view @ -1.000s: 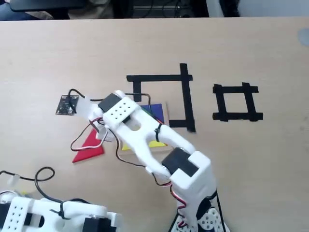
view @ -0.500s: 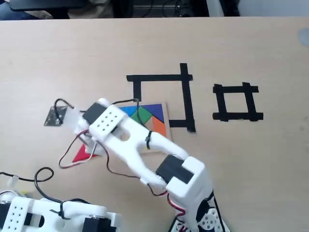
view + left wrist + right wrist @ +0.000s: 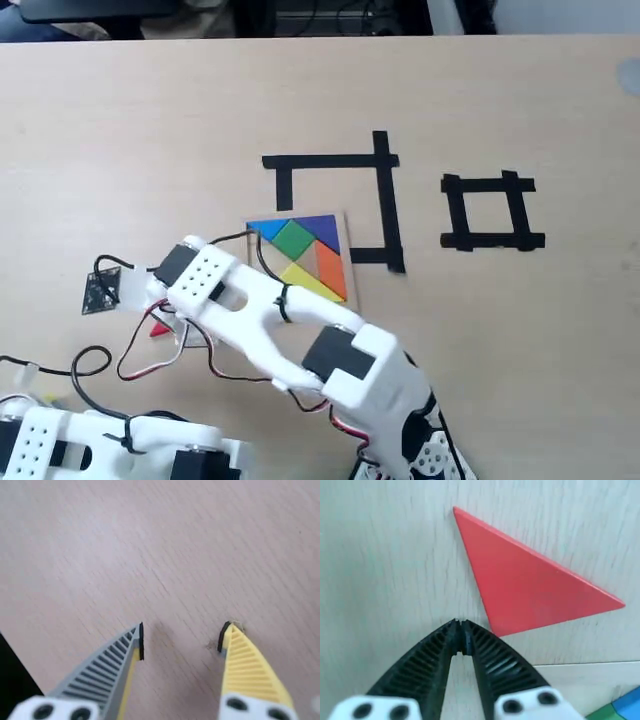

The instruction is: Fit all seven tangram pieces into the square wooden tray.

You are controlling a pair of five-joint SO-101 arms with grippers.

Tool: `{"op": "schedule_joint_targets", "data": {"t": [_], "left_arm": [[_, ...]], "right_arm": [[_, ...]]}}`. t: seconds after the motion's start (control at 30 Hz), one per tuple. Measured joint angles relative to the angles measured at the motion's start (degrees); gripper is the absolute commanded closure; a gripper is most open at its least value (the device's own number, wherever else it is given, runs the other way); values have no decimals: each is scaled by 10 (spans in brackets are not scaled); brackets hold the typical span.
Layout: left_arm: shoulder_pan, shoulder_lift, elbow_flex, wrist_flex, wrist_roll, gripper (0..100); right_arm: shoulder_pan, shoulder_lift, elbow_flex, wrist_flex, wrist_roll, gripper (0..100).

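Note:
The square wooden tray (image 3: 347, 252) lies left of the table's middle and holds blue (image 3: 266, 230), green (image 3: 293, 238), orange (image 3: 330, 262) and yellow (image 3: 310, 281) pieces. A red triangle (image 3: 530, 587) lies flat on the table beside the tray (image 3: 580, 676); in the high view just a corner of the red triangle (image 3: 158, 327) peeks out from under the right arm (image 3: 250, 310). My right gripper (image 3: 460, 626) is shut and empty, its tips on the table just off the triangle's edge. My left gripper (image 3: 181, 639) stands open over bare tabletop with nothing between its fingers.
Black tape outlines mark a large square (image 3: 335, 160) behind the tray and a small one (image 3: 490, 212) to its right. The left arm (image 3: 100, 440) rests at the front left corner, with loose cables (image 3: 85, 360) nearby. The far edge of the table is bare wood.
The right arm has swung left and toward the front edge, uncovering the tray and its pieces. It now covers most of the red triangle. The left arm stayed put.

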Motion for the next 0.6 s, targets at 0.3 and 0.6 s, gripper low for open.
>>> {"op": "schedule_joint_targets", "data": {"t": [0.3, 0.6], "left_arm": [[0, 0, 0, 0, 0, 737], [0, 0, 0, 0, 0, 737]], "right_arm": [[58, 20, 0, -33, 77, 988], [80, 35, -85, 40, 94, 988]]}}
